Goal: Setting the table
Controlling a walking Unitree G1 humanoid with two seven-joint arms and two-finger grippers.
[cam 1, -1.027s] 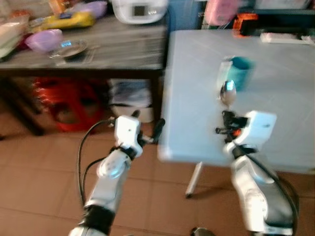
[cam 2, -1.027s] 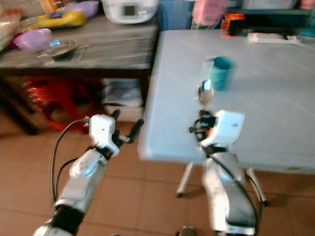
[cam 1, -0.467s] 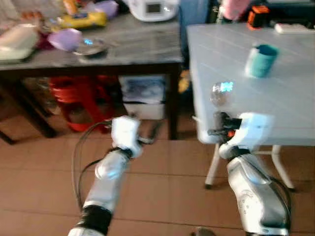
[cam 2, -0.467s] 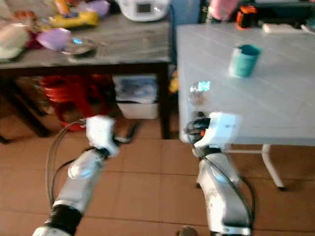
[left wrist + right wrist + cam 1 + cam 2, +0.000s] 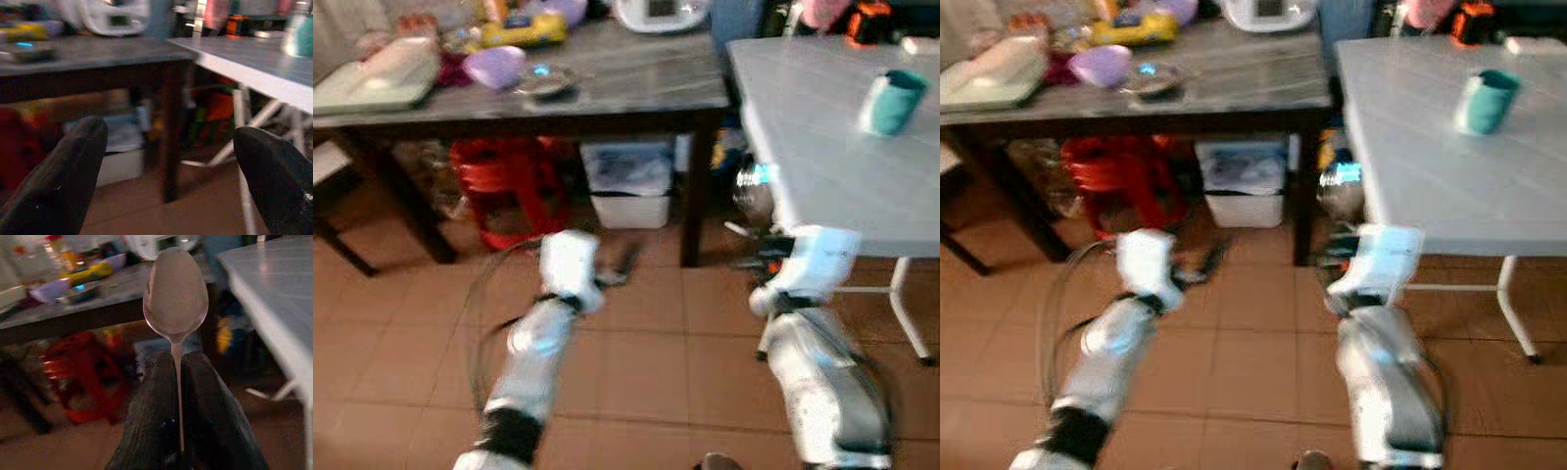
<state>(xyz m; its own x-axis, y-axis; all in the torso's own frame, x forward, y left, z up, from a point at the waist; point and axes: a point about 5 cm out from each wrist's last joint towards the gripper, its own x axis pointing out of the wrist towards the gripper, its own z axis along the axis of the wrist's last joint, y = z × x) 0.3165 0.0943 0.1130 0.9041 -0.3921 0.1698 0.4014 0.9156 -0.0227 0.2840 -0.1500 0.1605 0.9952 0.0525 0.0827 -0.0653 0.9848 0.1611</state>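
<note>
Carrying one spoon (image 5: 176, 298) upright, the right tool (image 5: 178, 396) is clenched on its thin handle, bowl up, off the near corner of the white worktop (image 5: 822, 147) and over the floor (image 5: 646, 362). To do this step well, I judge the arm should keep the spoon steady and the grip firm, since the handle is slim and could swivel between the fingers (image 5: 146, 416), then bring it over the dark worktop before lowering it flat. The left tool (image 5: 166, 161) is released, fingers spread, holding nothing, facing the dark worktop (image 5: 617, 83). On that one sit one purple bowl (image 5: 496, 67), one small dish (image 5: 543, 80), one tray (image 5: 372, 83); farther clutter is too blurred to count.
</note>
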